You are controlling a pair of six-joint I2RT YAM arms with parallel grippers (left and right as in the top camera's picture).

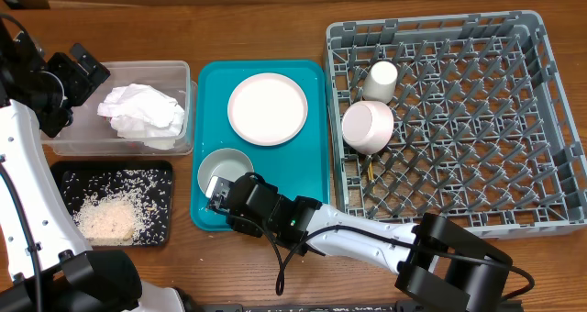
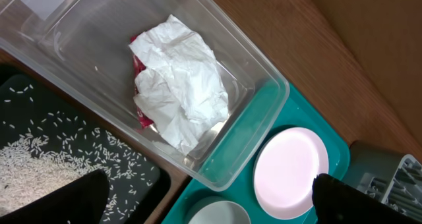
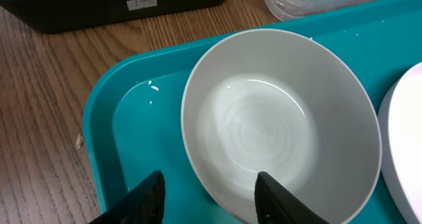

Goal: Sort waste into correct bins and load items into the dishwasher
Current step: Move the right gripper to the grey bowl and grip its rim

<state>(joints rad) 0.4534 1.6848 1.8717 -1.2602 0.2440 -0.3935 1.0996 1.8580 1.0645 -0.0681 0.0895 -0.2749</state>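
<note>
Right claw (image 3: pixel 211 201) hung with its jaws apart astride the near rim of the grey-green bowl (image 1: pixel 225 168), one finger over the hollow and one outside, gripping nothing. That bowl sat at 7 o'clock on the teal tray (image 1: pixel 316 165), with the pink plate (image 1: pixel 267 108) at 12 o'clock. Left claw (image 1: pixel 84 69), also spread wide and empty, hovered over the clear tub (image 1: pixel 183 73) at 10 o'clock, which held the napkin (image 1: pixel 140 113) and red packet (image 2: pixel 138 115). Rice (image 1: pixel 105 217) lay in the black tray (image 1: pixel 69 179) at 8 o'clock. The cup (image 1: pixel 382 79) and pink bowl (image 1: pixel 367 127) were in the rack (image 1: pixel 550 119) at 3 o'clock.
</note>
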